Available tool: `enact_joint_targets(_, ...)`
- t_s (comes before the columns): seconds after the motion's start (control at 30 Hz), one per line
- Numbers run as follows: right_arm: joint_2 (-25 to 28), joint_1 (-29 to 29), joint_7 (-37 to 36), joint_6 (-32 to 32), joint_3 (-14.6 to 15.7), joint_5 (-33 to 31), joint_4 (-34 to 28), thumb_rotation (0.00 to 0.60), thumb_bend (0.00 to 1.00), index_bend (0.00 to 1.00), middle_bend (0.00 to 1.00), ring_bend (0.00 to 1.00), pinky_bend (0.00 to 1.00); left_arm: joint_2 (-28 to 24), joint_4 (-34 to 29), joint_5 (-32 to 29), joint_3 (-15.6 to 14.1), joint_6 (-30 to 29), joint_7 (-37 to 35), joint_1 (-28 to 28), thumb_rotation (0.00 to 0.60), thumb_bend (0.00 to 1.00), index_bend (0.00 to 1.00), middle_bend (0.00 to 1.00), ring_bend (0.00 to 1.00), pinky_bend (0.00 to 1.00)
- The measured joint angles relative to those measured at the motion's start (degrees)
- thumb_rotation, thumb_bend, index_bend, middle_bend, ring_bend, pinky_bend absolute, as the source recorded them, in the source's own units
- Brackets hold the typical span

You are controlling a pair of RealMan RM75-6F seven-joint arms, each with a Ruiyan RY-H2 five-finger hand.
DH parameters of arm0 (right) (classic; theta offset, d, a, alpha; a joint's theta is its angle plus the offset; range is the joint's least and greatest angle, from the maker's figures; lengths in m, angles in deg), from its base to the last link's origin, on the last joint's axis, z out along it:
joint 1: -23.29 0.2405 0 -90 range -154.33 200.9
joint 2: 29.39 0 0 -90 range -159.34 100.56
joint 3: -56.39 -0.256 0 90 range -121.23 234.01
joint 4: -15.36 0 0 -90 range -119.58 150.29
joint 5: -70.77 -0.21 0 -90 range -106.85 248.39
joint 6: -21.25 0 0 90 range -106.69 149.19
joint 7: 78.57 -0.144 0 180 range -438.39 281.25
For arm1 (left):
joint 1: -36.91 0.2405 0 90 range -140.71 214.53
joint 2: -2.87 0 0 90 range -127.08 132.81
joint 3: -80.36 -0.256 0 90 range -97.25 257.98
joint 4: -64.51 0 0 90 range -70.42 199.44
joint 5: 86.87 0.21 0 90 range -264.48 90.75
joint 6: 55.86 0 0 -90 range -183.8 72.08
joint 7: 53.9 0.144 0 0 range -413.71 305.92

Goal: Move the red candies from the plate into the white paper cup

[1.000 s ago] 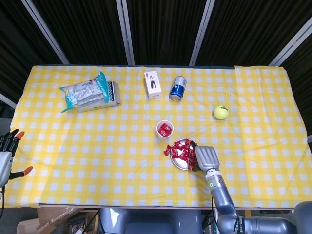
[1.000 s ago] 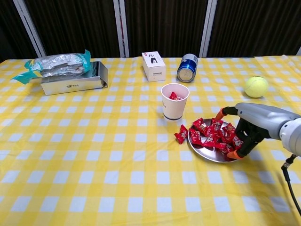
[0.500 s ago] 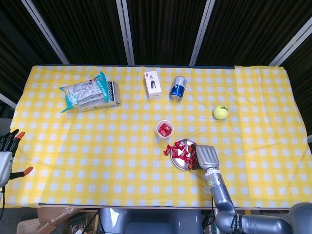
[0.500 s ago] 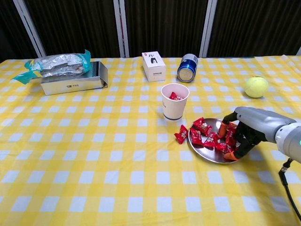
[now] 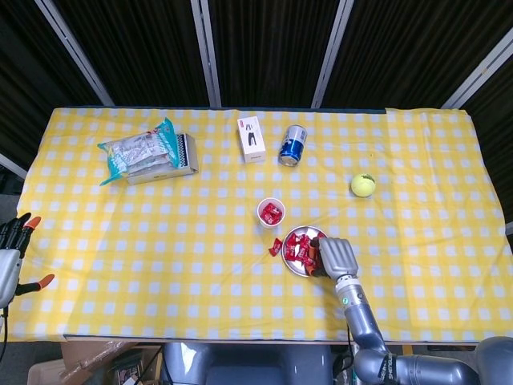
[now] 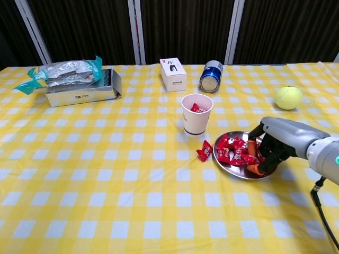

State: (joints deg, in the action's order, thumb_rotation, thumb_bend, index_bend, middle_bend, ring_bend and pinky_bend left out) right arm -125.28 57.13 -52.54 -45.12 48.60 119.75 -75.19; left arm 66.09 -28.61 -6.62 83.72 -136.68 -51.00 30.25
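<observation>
I have my right hand (image 6: 273,144) curled down over the 3 o'clock side of the round metal plate (image 6: 234,171), fingers raking the red wrapped candies (image 6: 233,151); whether one is actually pinched I cannot tell. The white paper cup (image 6: 196,114) waits at the plate's 11 o'clock, close for a short carry, already holding some. My left hand (image 5: 10,245) idles open at the table's edge.

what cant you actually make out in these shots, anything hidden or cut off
- Right hand: both views show its back over the plate; whether it holds a red candy cannot be told.
- Candies under that hand: covered, so no count.
- White paper cup: chest view's wall hides how full it is; head view is too small.
- Left hand: cut by the head view's left edge, absent from the chest view.
</observation>
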Motion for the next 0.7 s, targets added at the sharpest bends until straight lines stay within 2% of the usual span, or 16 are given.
enact_joint_targets(0.37,3.42,0.11,0.9,-1.93,-2.08,3.26,-5.38,0.6,0.56,0.69,0.87,0.85,0.95,-0.08,-0.06,0.03,0.0,0.07,-0.13,-0.03,0.6,0.06,0.0,0.0,0.0,0.0)
enact_joint_targets(0.53,7.06,1.11,1.42,-2.37,-6.26,2.79,-10.7,0.6,0.56,0.69,0.87,0.85,0.95,-0.03,-0.11,0.12,-0.01,0.07,0.08,-0.08,0.6,0.06,0.0,0.0,0.0,0.0)
enact_joint_targets(0.7,8.63,3.91,2.8,-1.63,-10.06,0.69,-12.63,0.6,0.56,0.69,0.86,0.85,0.95,0.04,-0.12,0.06,-0.02,0.3,0.46,-0.23,0.6,0.06,0.0,0.0,0.0,0.0)
